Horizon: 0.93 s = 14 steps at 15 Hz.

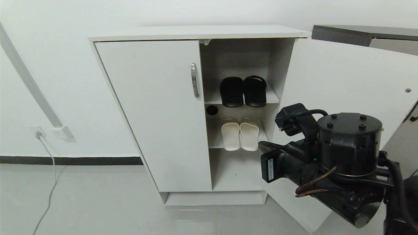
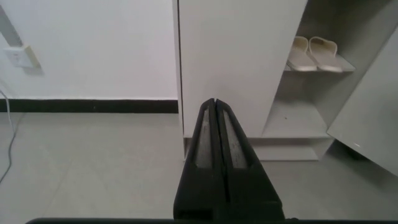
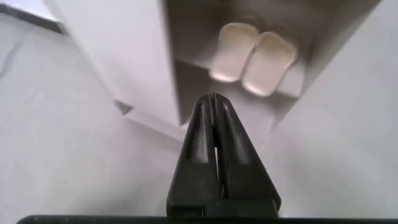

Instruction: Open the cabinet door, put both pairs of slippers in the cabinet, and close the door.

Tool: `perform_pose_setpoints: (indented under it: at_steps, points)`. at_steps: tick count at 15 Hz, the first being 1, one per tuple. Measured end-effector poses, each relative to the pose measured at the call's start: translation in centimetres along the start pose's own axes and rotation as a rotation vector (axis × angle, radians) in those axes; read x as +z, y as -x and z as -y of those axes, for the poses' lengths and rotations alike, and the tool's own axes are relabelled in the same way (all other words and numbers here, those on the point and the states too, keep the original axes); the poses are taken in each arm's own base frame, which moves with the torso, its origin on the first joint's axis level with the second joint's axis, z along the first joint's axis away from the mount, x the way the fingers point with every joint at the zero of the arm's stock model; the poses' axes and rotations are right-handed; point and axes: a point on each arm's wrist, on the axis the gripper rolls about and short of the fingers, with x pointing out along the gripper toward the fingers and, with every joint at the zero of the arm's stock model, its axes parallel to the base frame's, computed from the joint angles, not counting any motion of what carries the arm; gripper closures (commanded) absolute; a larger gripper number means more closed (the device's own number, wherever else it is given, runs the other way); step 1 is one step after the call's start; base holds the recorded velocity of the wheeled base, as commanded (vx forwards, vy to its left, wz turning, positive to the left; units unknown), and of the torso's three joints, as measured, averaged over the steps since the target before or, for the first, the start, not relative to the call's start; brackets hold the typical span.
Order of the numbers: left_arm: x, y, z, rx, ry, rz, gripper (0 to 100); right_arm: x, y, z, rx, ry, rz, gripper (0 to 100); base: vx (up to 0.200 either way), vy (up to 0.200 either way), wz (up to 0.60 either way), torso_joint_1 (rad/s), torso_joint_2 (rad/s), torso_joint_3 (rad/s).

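The white cabinet stands against the wall with its left door closed and its right door swung wide open. A black pair of slippers sits on the upper shelf. A white pair of slippers sits on the shelf below. My right gripper is shut and empty, in front of the open compartment, pointing toward the white pair. My left gripper is shut and empty, low over the floor before the closed door.
A metal handle runs down the closed door's right edge. The bottom shelf is bare. A wall socket with a cable is at the left. Grey furniture stands behind the open door.
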Motion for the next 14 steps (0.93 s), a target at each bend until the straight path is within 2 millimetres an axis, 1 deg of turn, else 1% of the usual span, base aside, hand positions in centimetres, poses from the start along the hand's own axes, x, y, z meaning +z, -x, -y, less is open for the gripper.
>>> perform_pose_setpoints:
  at_steps: [4,14]
  points:
    - [0.0,0.0,0.0,0.0,0.001,0.0,100,-0.8,-0.4,0.1,-0.007,0.013,-0.022,100,0.0,0.0,0.0,0.0,0.0,0.0]
    - [0.0,0.0,0.0,0.0,0.003,0.0,100,-1.5,-0.9,-0.1,-0.007,0.043,-0.047,100,0.0,0.0,0.0,0.0,0.0,0.0]
